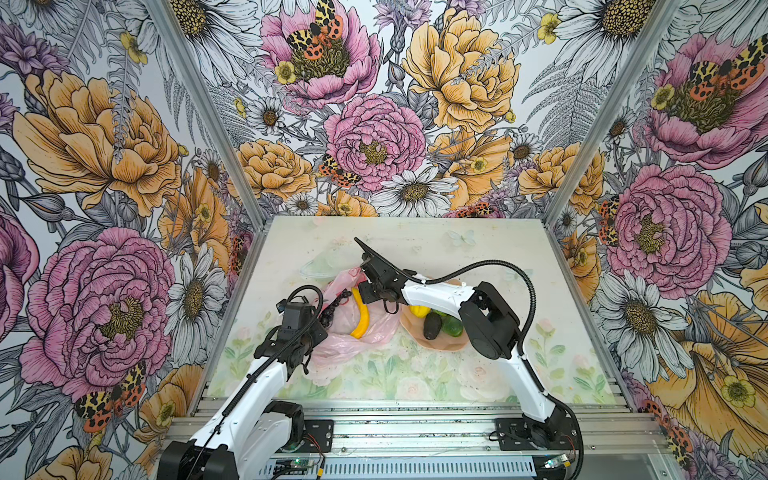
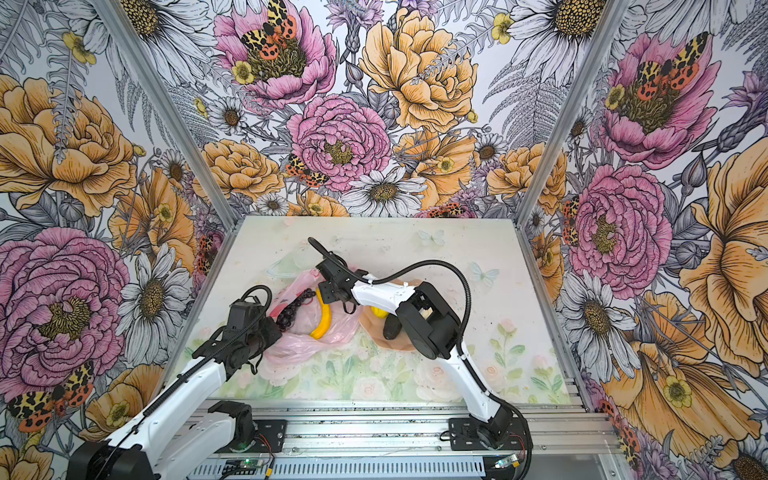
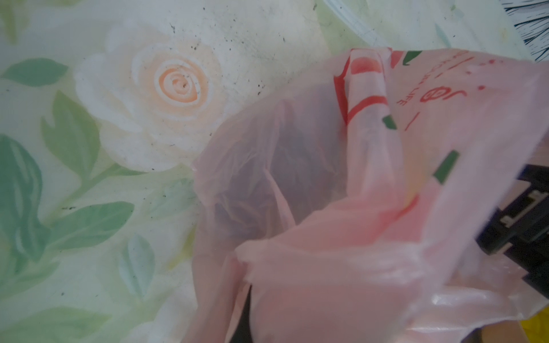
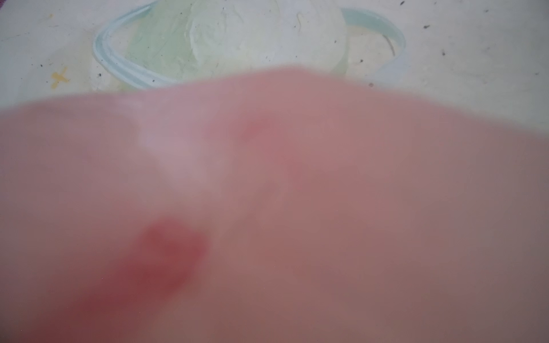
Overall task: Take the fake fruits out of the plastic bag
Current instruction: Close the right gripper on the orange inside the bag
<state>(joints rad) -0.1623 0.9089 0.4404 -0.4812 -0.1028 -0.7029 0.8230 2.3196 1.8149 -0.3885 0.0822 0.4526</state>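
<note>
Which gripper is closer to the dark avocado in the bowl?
Right. The right gripper hangs over the plastic bag, beside the bowl holding the avocado. The left gripper sits at the bag's other side, beyond the banana.

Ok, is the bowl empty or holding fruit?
Holding fruit: in a top view the bowl contains a yellow lemon, a dark avocado and a green lime.

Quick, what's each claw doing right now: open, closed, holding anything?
Left gripper: closed, apparently pinching the plastic bag.
Right gripper: cannot be told; the bag covers its camera's view.
</note>
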